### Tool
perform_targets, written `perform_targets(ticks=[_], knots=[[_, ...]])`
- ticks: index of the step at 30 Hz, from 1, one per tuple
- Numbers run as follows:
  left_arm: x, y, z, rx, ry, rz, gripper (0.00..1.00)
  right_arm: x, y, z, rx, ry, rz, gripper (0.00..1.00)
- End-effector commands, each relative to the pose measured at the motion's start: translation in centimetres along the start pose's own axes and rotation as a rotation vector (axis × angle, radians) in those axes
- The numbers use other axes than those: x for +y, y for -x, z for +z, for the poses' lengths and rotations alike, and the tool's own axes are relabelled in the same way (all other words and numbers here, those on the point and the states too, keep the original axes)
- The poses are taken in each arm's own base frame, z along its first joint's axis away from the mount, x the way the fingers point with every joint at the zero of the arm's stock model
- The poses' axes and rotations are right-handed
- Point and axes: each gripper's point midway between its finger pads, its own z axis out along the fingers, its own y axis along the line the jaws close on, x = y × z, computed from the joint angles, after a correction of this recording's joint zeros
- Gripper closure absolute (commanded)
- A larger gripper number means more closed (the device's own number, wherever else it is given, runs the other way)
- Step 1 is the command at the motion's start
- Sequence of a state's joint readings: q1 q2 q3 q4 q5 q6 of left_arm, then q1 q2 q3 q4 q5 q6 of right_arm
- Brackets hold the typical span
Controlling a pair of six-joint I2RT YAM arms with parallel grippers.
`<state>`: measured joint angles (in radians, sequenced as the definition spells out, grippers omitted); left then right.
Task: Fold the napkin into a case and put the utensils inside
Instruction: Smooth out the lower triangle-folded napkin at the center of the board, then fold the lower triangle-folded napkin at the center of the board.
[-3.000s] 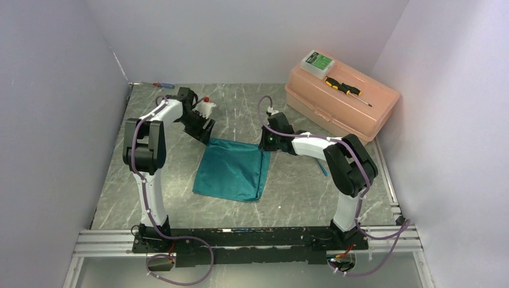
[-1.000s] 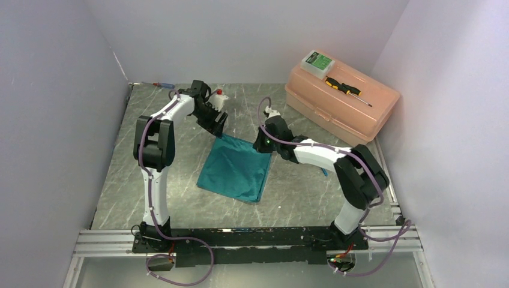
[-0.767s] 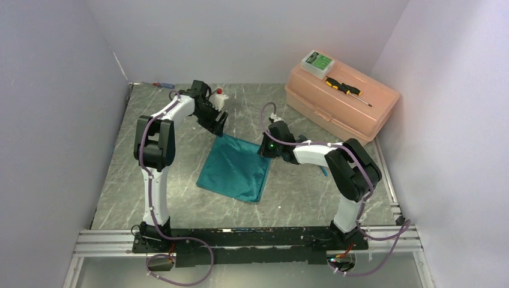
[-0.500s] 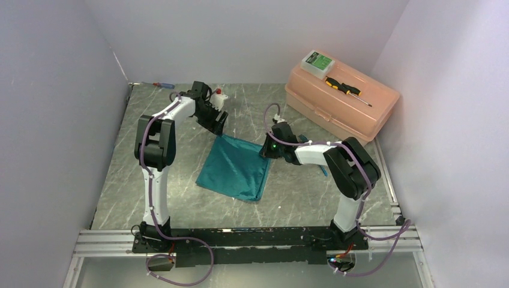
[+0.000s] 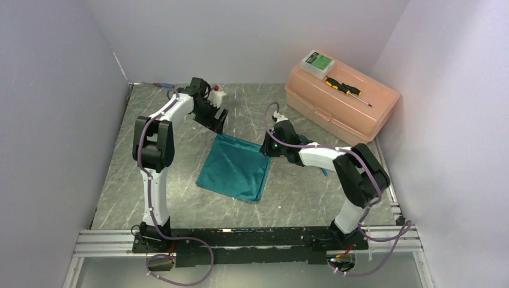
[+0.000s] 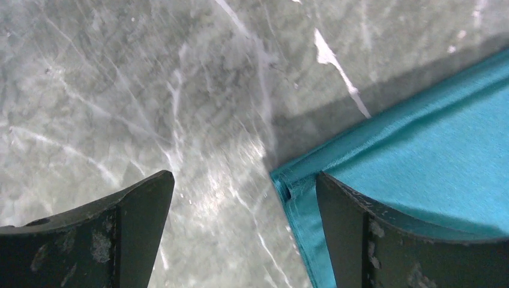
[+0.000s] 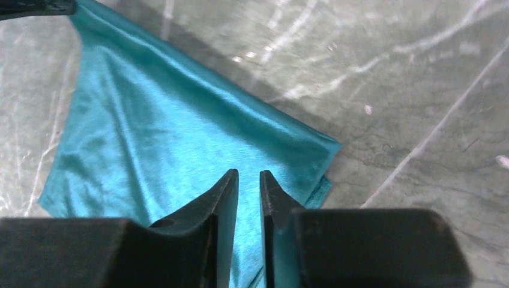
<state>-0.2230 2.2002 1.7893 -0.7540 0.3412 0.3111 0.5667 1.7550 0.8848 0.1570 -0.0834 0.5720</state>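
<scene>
1 napkin (image 5: 235, 171) flat, edges free on table (image 5: 288, 198). L gripper (image 6: 243, 180) spread wide, R gripper (image 7: 247, 174) barely parted, empty.

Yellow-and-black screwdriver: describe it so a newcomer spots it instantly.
Find the big peach plastic toolbox at the far right of the grey marbled table. On its lid, beside the small green-labelled box, lies the yellow-and-black screwdriver. It is the lid's only long thin item; the red-and-blue screwdriver lies far left.
</scene>
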Motion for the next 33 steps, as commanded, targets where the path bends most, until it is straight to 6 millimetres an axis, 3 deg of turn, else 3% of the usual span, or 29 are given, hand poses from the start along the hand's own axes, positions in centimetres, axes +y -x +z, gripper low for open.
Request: perform_targets(ticks=[1,3,6,9,10,17,22,26,33], knots=[[-2.4,4.7,-8.7,-0.165,-0.002,0.046,0.06,4.3,3.8,-4.2,-0.139,0.052,-0.241,0.64],[-2.7,6.0,-12.1,-0.231,0.020,0.063,0.06,5.5,3.6,-5.7,-0.161,0.031,-0.389,0.50],[-1.3,7.2,-16.6,-0.305,0.129,0.054,0.06,7.5,1.5,-8.2,-0.180,0.055,-0.682,0.40],[1.5,6.2,-18.3,-0.318,0.277,0.066,0.06,8.2,-1.1,-10.2,-0.182,0.086,-0.990,0.22],[1.5,5.6,-18.6,-0.318,0.265,0.090,0.06,8.3,-2.0,-10.7,-0.154,0.101,-1.051,0.21],[-3.0,-2.6,-14.5,-0.152,0.013,0.180,0.06,8.0,-6.6,-12.4,0.002,0.218,-1.253,0.22],[-5.8,-5.7,-12.2,-0.135,-0.170,0.078,0.06,6.7,-10.6,-11.3,0.103,0.250,-1.397,0.25],[-6.3,-5.7,-11.0,-0.120,-0.234,0.040,0.06,5.9,-12.8,-10.6,0.151,0.233,-1.518,0.27],[-6.5,-2.2,-9.0,-0.129,-0.241,0.056,0.06,6.9,-13.6,-9.7,0.082,0.237,-1.630,0.29]])
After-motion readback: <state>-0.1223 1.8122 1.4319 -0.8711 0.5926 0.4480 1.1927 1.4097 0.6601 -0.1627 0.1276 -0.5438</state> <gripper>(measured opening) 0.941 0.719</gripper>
